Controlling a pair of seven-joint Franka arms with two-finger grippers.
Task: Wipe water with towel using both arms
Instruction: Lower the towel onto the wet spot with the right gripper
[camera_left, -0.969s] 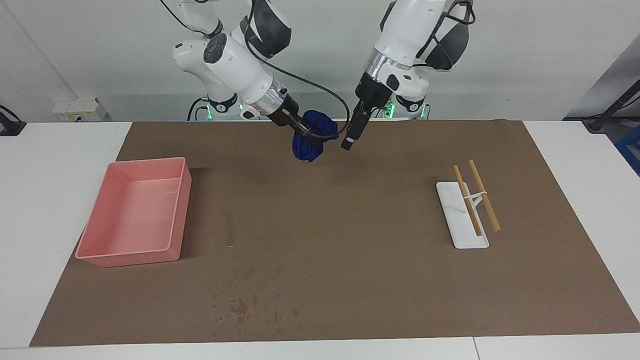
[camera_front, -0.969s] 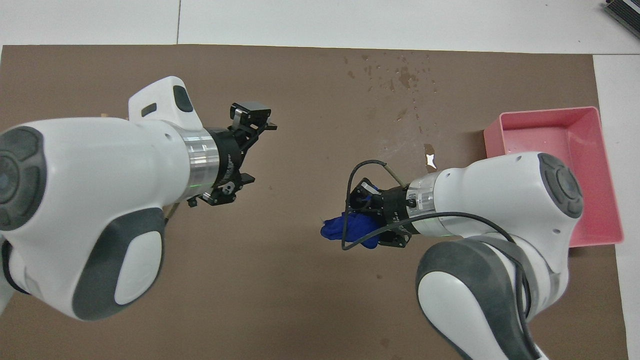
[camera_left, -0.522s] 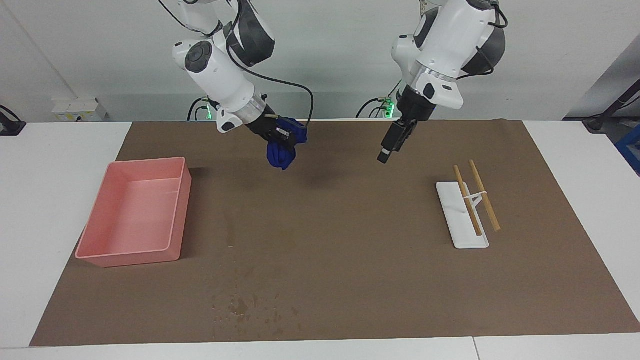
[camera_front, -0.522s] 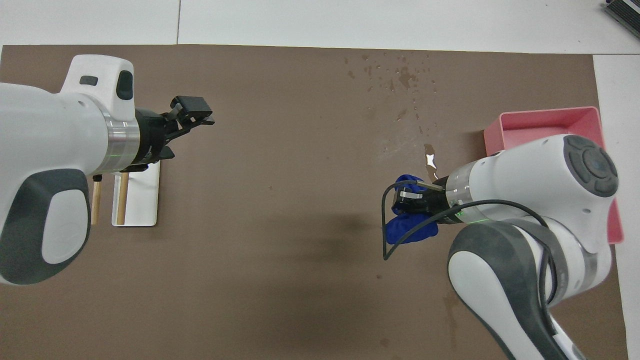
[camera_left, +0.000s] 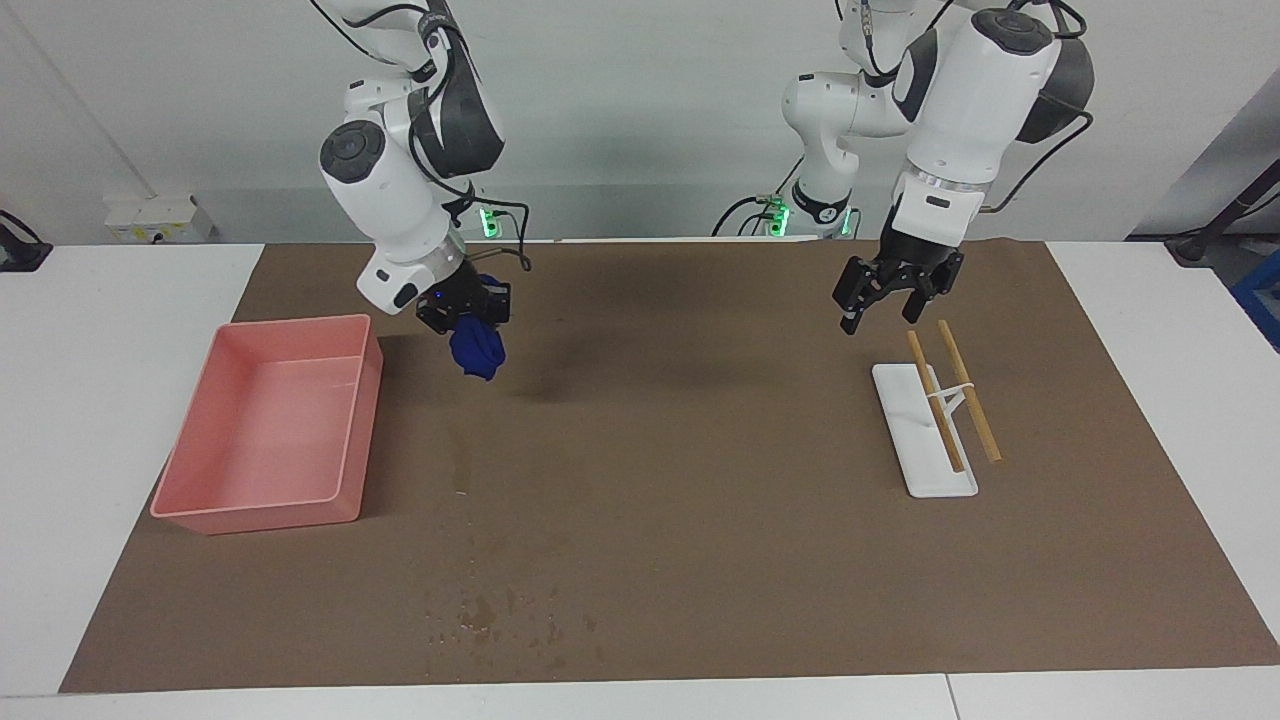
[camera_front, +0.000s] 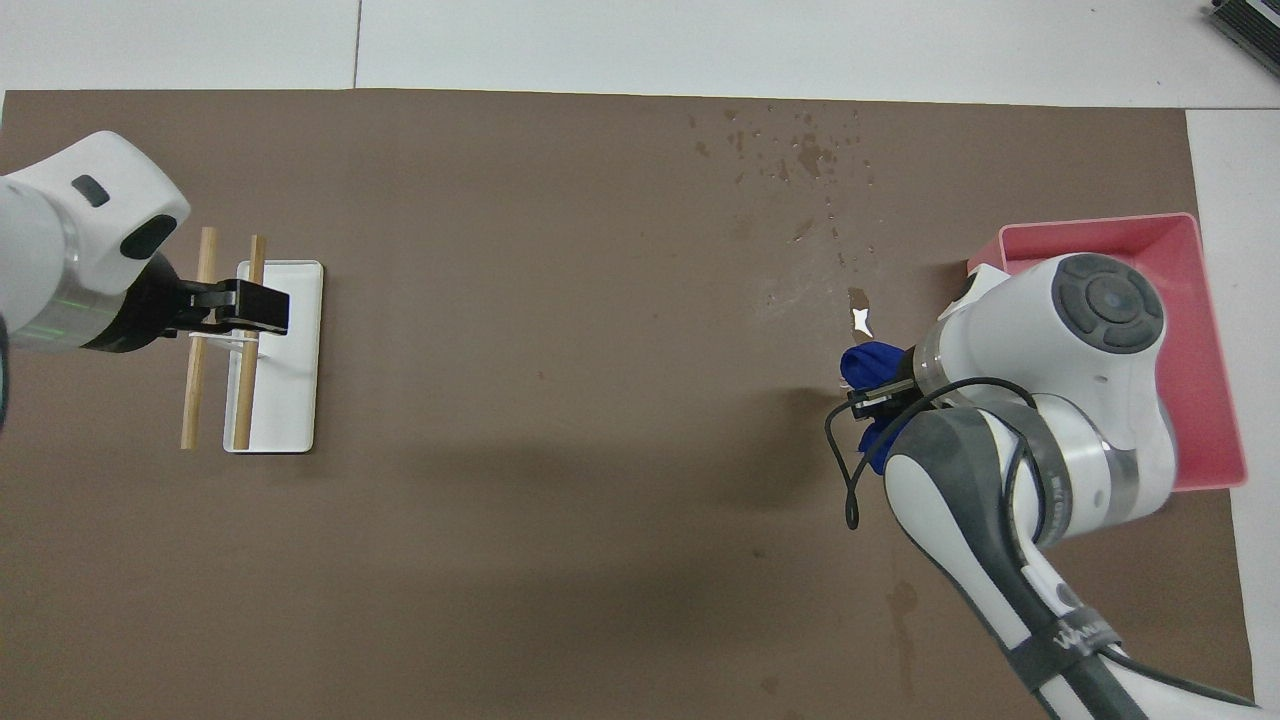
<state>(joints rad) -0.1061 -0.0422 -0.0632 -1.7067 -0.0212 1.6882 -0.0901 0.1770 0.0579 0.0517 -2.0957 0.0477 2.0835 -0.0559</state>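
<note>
- The right claw (camera_left: 468, 322) grips the towel (camera_left: 478, 352), a bunched blue cloth hanging in the air over the brown mat (camera_left: 700, 520), just beside the pink tray (camera_left: 200, 500).
- The left claw (camera_left: 888, 300) hangs with fingers spread wide and empty, above the robots' end of the white rack (camera_left: 910, 410) and its two wooden sticks (camera_left: 965, 390).
- The pink tray appears empty.
- The water (camera_left: 490, 610) shows as dark specks on the mat near its edge farthest from the robots, with a faint streak running toward the tray.
- The mat covers a white surface (camera_left: 80, 400); a pale wall rises at the robots' end.

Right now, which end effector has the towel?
The right end effector, beside the pink tray, grips the blue towel; the left end effector hangs open and empty.
</note>
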